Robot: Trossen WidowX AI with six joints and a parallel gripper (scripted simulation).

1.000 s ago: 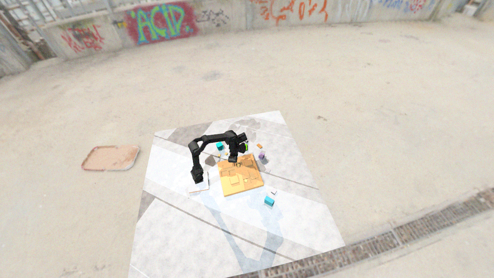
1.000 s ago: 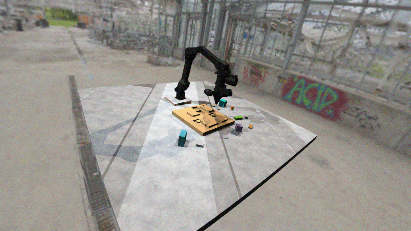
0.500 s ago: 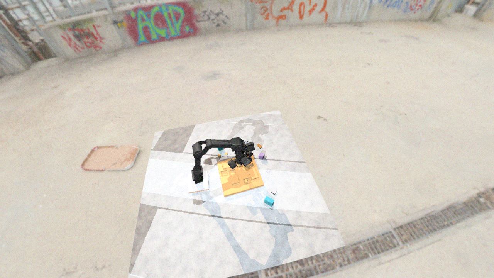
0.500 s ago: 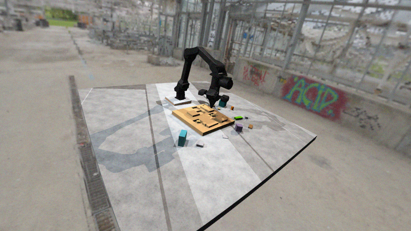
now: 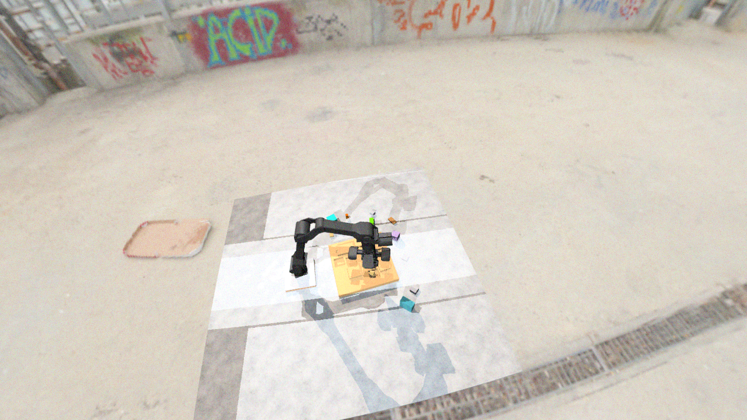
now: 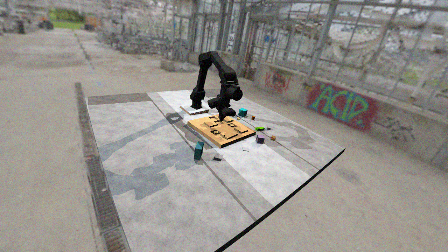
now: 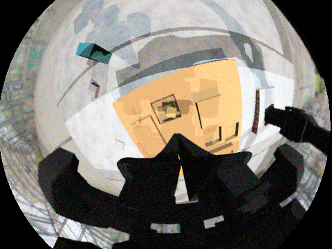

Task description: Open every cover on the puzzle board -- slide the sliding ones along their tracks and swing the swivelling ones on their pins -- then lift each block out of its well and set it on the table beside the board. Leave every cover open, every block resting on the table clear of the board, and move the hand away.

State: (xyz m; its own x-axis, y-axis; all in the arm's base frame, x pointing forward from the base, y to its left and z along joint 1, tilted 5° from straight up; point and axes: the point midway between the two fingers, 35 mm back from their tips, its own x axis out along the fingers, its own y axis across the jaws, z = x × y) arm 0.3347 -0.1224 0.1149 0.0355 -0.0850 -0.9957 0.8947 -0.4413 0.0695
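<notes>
The orange-tan puzzle board (image 5: 344,287) (image 6: 195,123) (image 7: 228,83) lies in front of the arm. My gripper (image 5: 369,264) (image 6: 221,119) (image 7: 176,136) is shut and empty, pointing down above the board. A yellow block (image 6: 216,132) (image 7: 170,114) sits in an uncovered well near the front. Another yellow block (image 6: 232,125) sits in an open well farther back; the fingers hide it in the wrist view. One raised cover (image 6: 210,124) (image 7: 209,105) and a second cover (image 6: 230,134) (image 7: 146,136) stand beside the front well. A small yellow block (image 5: 331,235) (image 6: 238,118) lies on the table behind the board.
A dark teal box (image 5: 407,303) (image 6: 198,150) (image 7: 93,52) and a grey piece (image 6: 217,157) stand off the front corner. A purple cube (image 5: 395,235) (image 6: 259,138), a green block (image 6: 259,128), an orange block (image 6: 273,137) and a cyan box (image 6: 242,112) stand around the far sides.
</notes>
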